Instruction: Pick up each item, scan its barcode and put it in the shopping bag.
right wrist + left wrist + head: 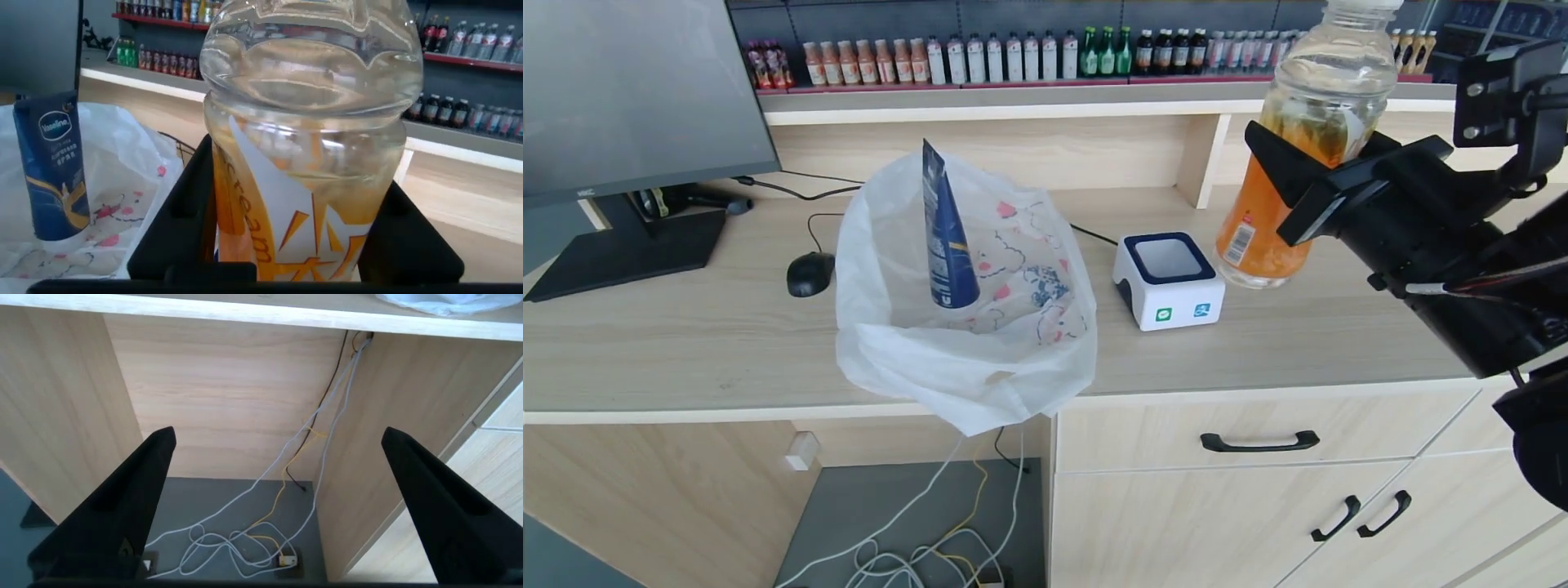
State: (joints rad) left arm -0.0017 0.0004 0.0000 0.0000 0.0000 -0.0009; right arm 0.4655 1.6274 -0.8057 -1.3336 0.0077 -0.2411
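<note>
- Your right gripper (1327, 175) holds the bottle (1290, 188); fingers clamped on its midsection, one on each side.
- Bottle: clear plastic, tilted, raised just right of the scanner (1168, 282). An orange label covers the lower part, with clear space above.
- Bottle label: orange and white, lettering running lengthwise; the barcode (1239, 242) sits low on the side facing the scanner.
- Scanner: white box with a dark window on top and two small coloured icons on its front; it stands on the surface (686, 343).
- Shopping bag (964, 327): translucent white with a red and blue print, mouth open, on the surface left of the scanner.
- In the bag: one blue tube (947, 237), upright, cap down, with pale lettering and a yellow swoosh.
- Your left gripper (282, 510) is in front of the surface edge with its fingers wide apart, above loose cables (270, 531) on the floor.
</note>
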